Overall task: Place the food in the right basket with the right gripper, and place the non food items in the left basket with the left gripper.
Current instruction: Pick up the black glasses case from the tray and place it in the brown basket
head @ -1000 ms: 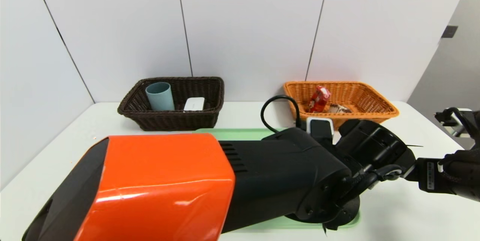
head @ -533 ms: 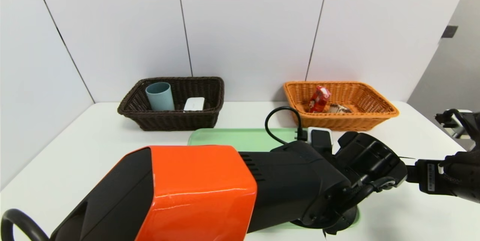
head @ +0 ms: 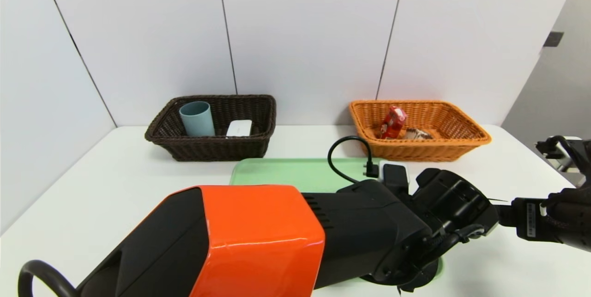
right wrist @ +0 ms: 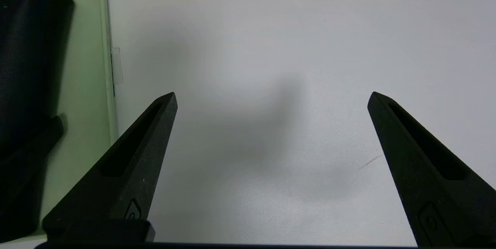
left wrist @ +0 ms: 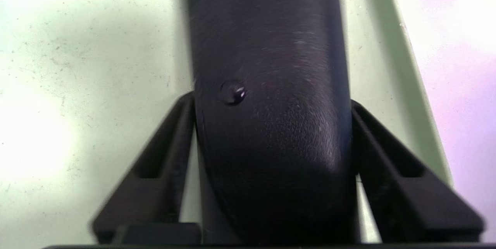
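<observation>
head cam looked forward-down from above the table | left wrist cam sat very close over black pouch on green tray | right wrist cam faced bare table | all 3 views shared the tray; both wrist views also showed the pouch

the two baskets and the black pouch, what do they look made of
Dark brown basket and orange basket: woven wicker or a plastic imitation, strands showing. Black pouch: soft matte material with a fine grain, perhaps faux leather or fabric, bulging between the left gripper fingers.
</observation>
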Tool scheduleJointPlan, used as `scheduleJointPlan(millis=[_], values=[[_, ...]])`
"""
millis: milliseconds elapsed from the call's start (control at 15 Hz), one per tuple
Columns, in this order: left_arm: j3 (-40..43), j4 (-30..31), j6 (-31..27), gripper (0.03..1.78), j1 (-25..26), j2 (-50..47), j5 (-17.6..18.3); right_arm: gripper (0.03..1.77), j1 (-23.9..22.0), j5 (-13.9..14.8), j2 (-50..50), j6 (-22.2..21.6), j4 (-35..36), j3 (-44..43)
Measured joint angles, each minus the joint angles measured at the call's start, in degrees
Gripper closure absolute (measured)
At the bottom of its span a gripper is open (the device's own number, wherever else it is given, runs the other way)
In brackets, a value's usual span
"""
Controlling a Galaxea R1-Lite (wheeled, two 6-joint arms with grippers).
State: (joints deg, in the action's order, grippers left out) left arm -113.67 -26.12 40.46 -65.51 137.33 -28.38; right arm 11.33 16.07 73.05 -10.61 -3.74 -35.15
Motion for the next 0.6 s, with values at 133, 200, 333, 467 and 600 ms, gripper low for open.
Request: scheduleJointPlan(millis=[133, 200, 333, 467, 600], values=[[0.0, -0.06, 0.06, 0.85, 0.02, 0.0, 0.02, 0.1, 0.0, 0.02, -0.01, 0.05, 0.02, 0.0], [0.0, -0.16, 0.05, 0.94, 0.07, -0.09, 0.07, 0.1, 0.0, 0.0, -0.01, 0.06, 0.05, 0.0], [0.02, -0.41, -0.11, 1.05, 0.52, -0.74, 0.1, 0.1, 0.0, 0.02, -0.06, 0.09, 0.09, -0.07], [0.05, -0.46, -1.4, 1.25, 1.97, -2.35, 0.1, 0.1, 0.0, 0.0, -0.06, 0.09, 0.06, -0.07], [0.05, -0.2, -3.56, 1.33, 4.33, -5.08, 0.05, 0.1, 0.0, 0.0, -0.06, 0.11, 0.09, -0.18]])
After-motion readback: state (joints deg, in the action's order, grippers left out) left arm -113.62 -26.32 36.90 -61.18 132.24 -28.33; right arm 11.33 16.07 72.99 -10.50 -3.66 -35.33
